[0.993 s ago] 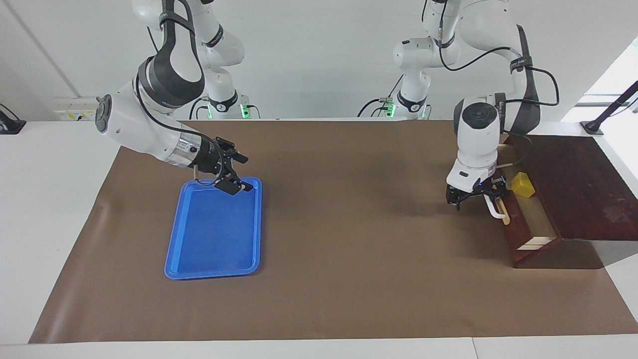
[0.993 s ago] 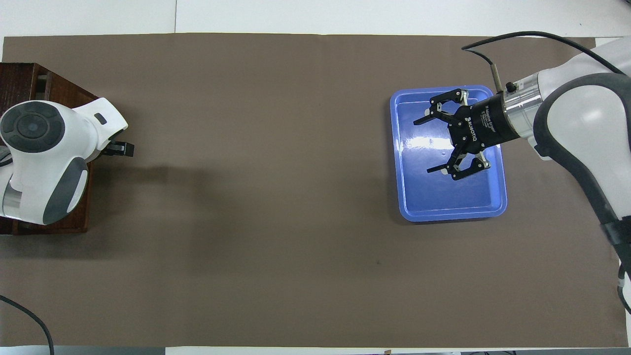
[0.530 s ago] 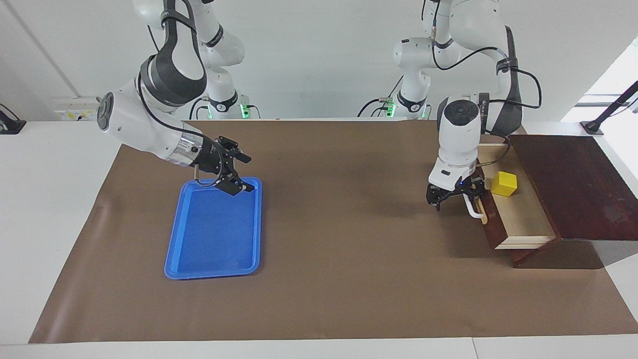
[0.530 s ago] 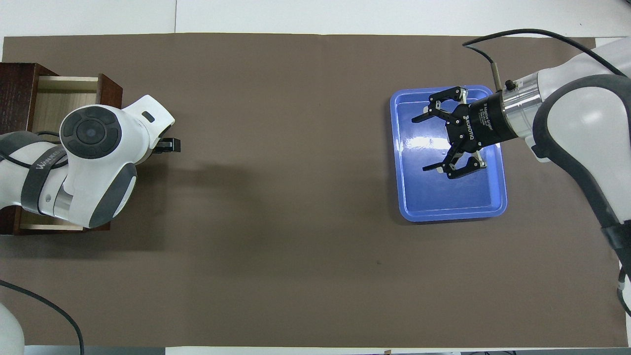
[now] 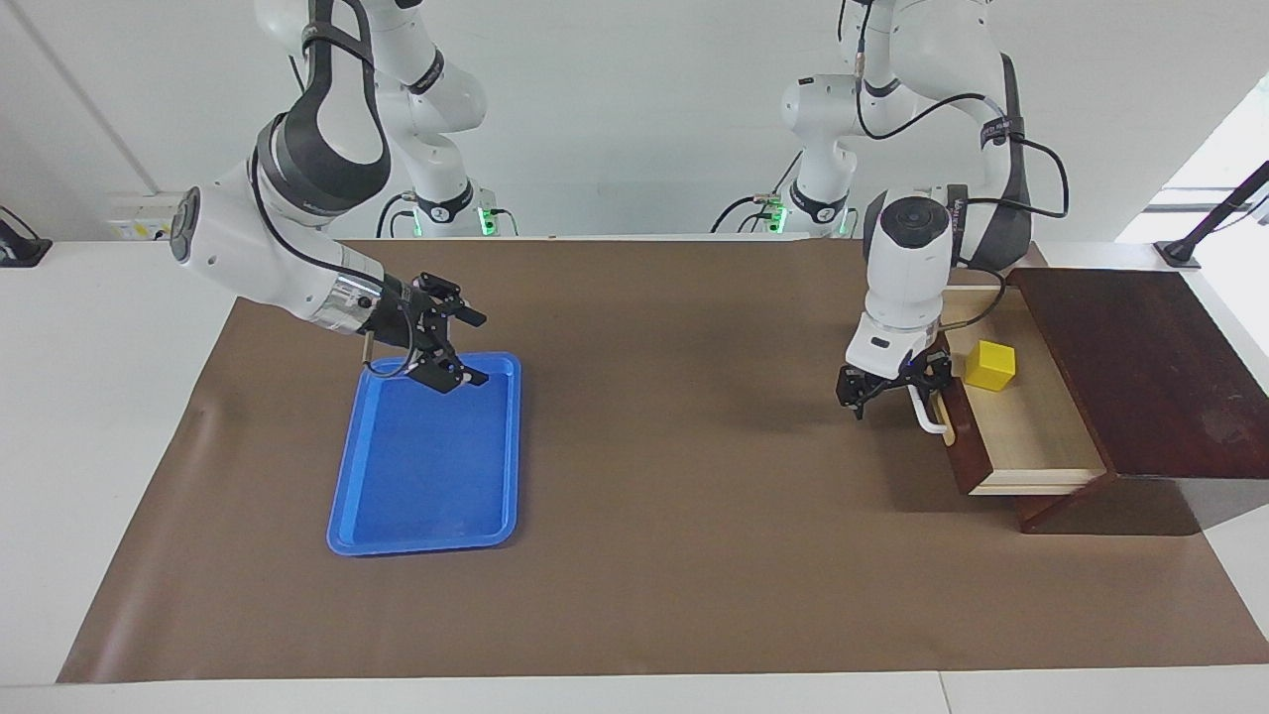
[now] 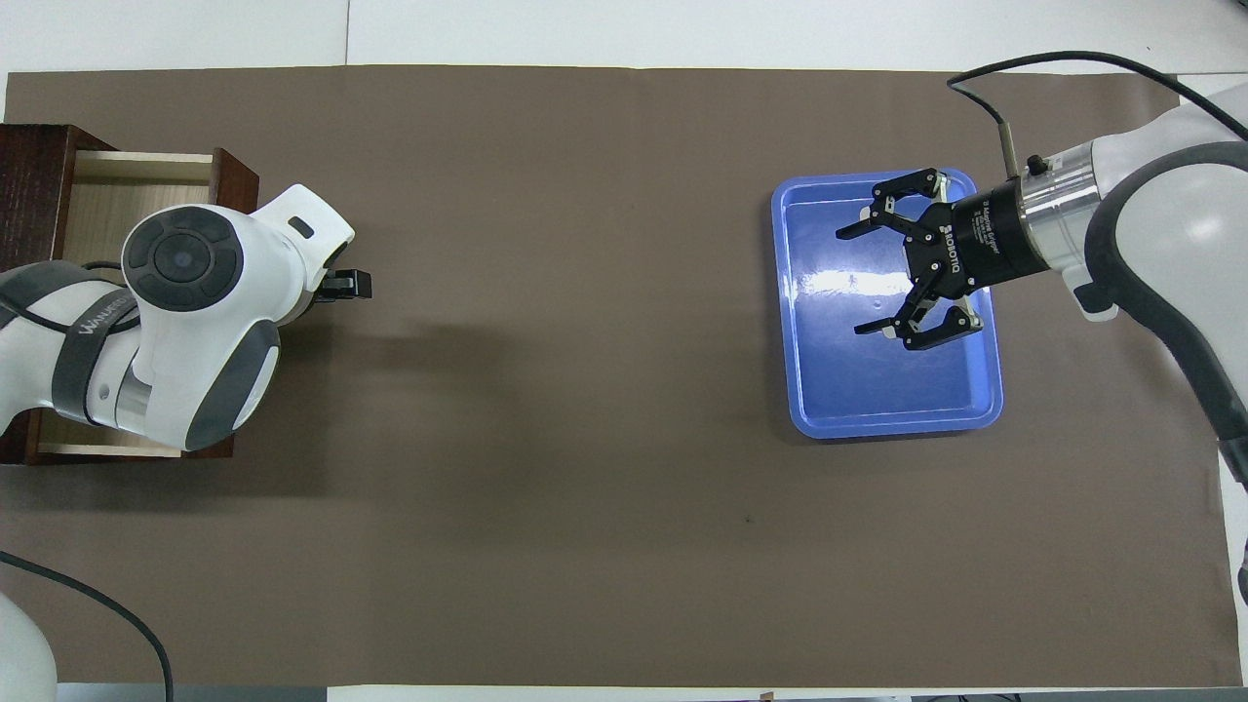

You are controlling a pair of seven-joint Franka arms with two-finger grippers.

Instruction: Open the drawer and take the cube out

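Note:
The dark wooden drawer stands pulled out of its box at the left arm's end of the table, pale inside showing. The yellow cube sits against the drawer's front, about midway along it. My left gripper is low at the drawer front, open, its fingers straddling the white handle. In the overhead view the left wrist covers the cube and most of the drawer; only a fingertip of the left gripper shows. My right gripper hangs open and empty over the blue tray.
The flat blue tray lies toward the right arm's end, with nothing in it. A brown mat covers the table between tray and drawer. A black stand is mounted past the box's corner.
The left gripper has drawn the drawer out toward the table's middle, and the cube has come fully into view. The right gripper has shifted slightly back over the tray.

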